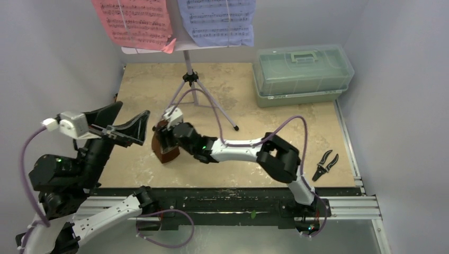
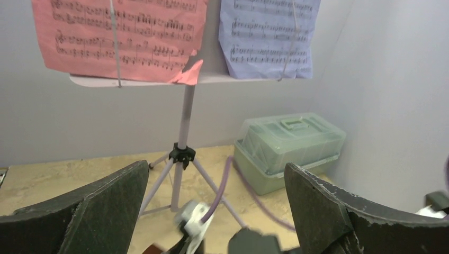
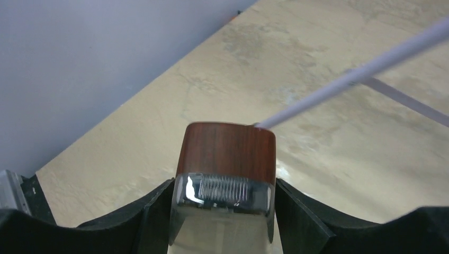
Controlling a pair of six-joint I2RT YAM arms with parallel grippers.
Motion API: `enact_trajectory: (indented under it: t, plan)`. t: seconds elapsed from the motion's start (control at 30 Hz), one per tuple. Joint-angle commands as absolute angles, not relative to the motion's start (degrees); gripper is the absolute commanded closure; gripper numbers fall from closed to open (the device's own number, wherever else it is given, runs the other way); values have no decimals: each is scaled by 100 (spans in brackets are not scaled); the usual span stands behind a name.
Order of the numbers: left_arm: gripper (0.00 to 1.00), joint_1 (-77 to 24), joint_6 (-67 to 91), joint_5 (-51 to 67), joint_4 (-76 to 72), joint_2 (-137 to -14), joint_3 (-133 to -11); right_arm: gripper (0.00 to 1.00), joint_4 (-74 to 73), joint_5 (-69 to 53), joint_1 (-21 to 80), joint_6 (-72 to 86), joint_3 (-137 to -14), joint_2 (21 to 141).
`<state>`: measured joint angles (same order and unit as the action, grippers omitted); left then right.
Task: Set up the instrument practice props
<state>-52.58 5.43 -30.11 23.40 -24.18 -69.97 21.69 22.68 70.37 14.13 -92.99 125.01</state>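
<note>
Right wrist view, bottom centre: the right gripper (image 3: 222, 211) pinches the metronome (image 3: 229, 153), which seems tilted. The left gripper (image 1: 128, 119), mid-left overhead, gapes wide.

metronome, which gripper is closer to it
Right. The right gripper clamps the metronome between its fingers. The left gripper is open, off to the metronome's left, not touching it.

A robot lab booth: plain grey walls (image 1: 58, 58) close in a small stone-look table (image 1: 254, 121) edged by a metal rail (image 1: 349, 203)
</note>
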Motion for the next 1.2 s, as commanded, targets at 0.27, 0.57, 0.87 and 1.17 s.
enact_trajectory:
  t: [0.27, 0.57, 0.87, 1.17]
  plan:
    - [0, -5273, 1443, -3662, 1924, -4138, -5689, 100, 3902, -1013, 4488, 2747, -4727, 9073]
    - [0, -5118, 2585, -2173, 2051, -5913, -5027, 100, 4530, -2542, 3293, 3205, -3135, 8018]
    - [1, -5065, 2628, -1099, 2496, -7349, -5199, 100, 5071, -3896, 2507, 3955, -3250, 8741]
    - [9, -5326, 2060, -1223, 2707, -8379, -5802, 100, 5546, -4198, 2499, 4371, -3311, 9233]
